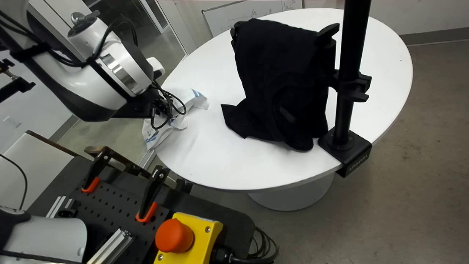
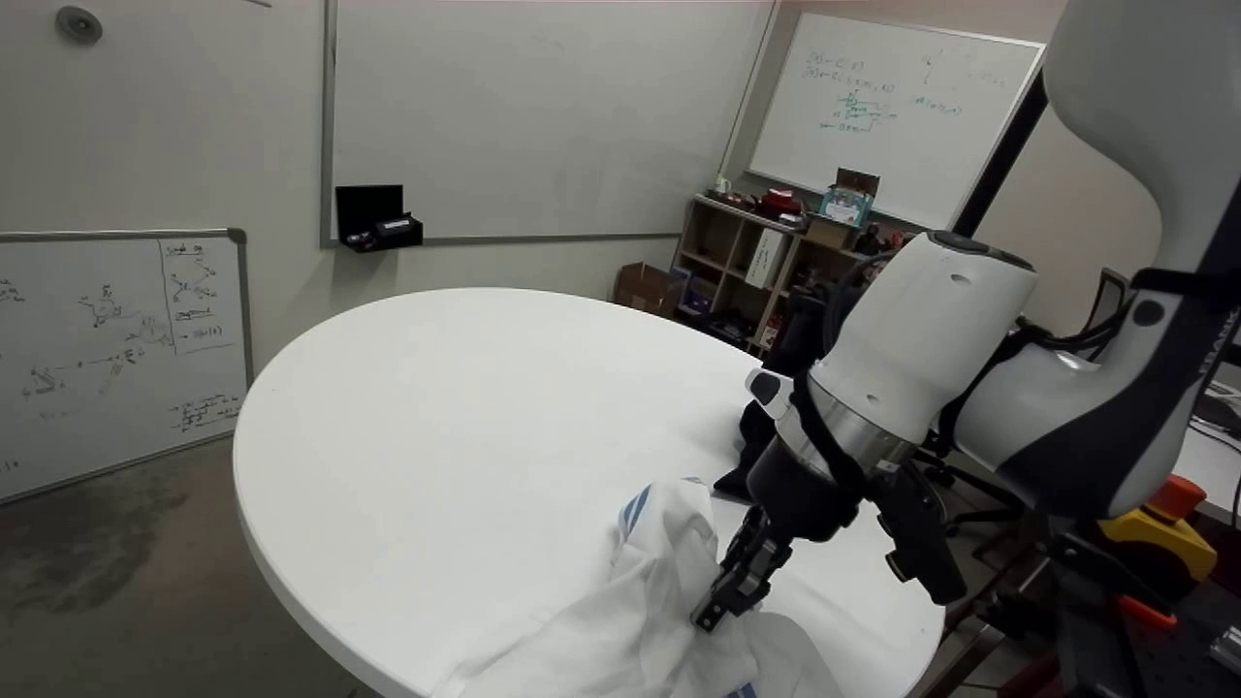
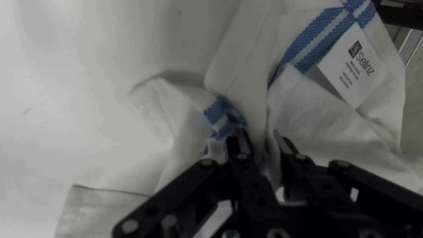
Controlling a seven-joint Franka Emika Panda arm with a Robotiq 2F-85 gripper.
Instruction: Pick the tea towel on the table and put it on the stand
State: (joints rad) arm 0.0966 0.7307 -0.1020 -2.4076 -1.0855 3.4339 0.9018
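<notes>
Tea towel (image 2: 645,611), white, blue-striped: light, soft, limp, not fragile, I judge. My fingers (image 3: 246,170) are part open around a bunched fold; a thick gather should resist slipping.

At the table (image 2: 436,417), the tea towel (image 3: 333,129) has a label (image 3: 353,66) with "selinz"; near the table, the robot arm (image 2: 1018,417) bears "FRANK".

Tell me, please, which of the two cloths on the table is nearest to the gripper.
The white, blue-striped tea towel: its folds are between the gripper's part-open fingers. The black cloth shows no stripes and is apart from the gripper.
</notes>
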